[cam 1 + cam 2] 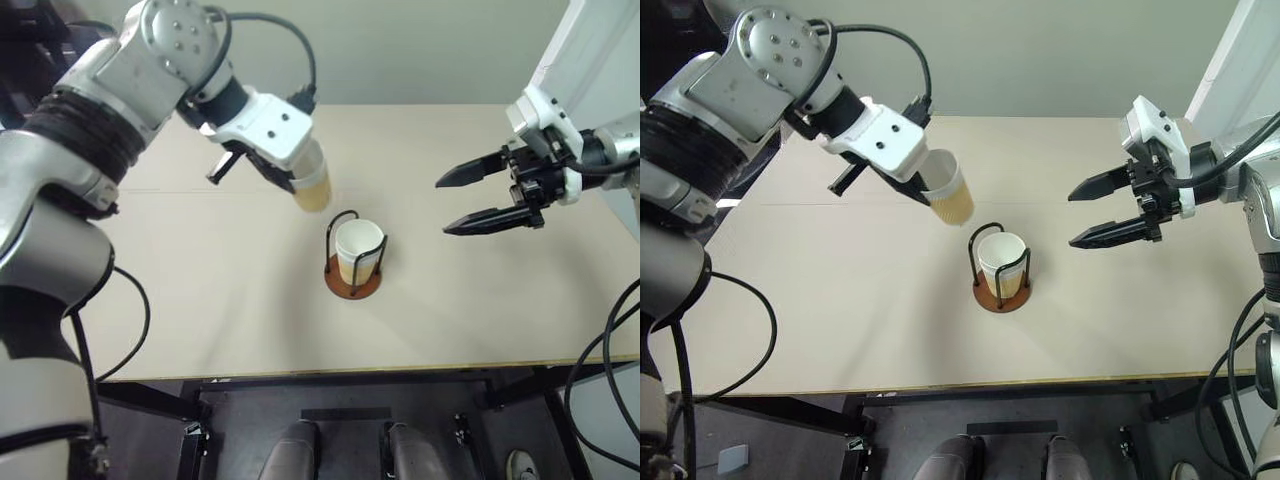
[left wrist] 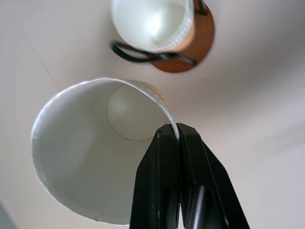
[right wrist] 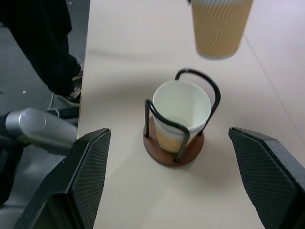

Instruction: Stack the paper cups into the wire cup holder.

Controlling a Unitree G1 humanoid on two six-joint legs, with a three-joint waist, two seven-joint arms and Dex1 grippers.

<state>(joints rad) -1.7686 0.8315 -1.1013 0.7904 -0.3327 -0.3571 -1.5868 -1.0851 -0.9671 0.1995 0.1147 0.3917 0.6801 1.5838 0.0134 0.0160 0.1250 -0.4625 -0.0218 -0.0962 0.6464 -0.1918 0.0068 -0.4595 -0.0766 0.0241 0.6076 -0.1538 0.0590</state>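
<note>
1. Cups first: one paper cup [image 1: 357, 250] sits upright inside the wire cup holder [image 1: 353, 278] near the middle of the table [image 1: 200, 300], and a second paper cup [image 1: 948, 197] hangs in the air in the left gripper [image 2: 177, 136].
2. Left wrist view alone shows how that cup is taken: the two black fingers [image 2: 162, 176] are pressed together on its white rim, one inside the wall and one outside, with the cup's pale inside and round bottom open to the camera.
3. Same view looks past the held cup to the holder's reddish-brown disc base [image 2: 200, 43] and the seated cup's mouth beyond it, so the held cup is near the holder but apart from it.
4. Head views give what the wrist cannot: the held cup is tilted, its tan bottom pointing down toward the holder, and it hangs above the table, up and to the robot's left of the holder.
5. Right wrist view shows the holder from the side: thin black wire loops [image 3: 200, 78] rise around the seated cup, and the held cup's ribbed tan wall hangs above and behind them.
6. Right gripper [image 1: 478, 199] hovers to the holder's right, well clear of it, jaws spread wide and holding nothing; the holder lies between its fingertips [image 3: 90, 167] in its own wrist view.
7. Dark trouser leg and shoe of a person [image 3: 52, 52] stand on the floor beside the table's left edge in the right wrist view.
</note>
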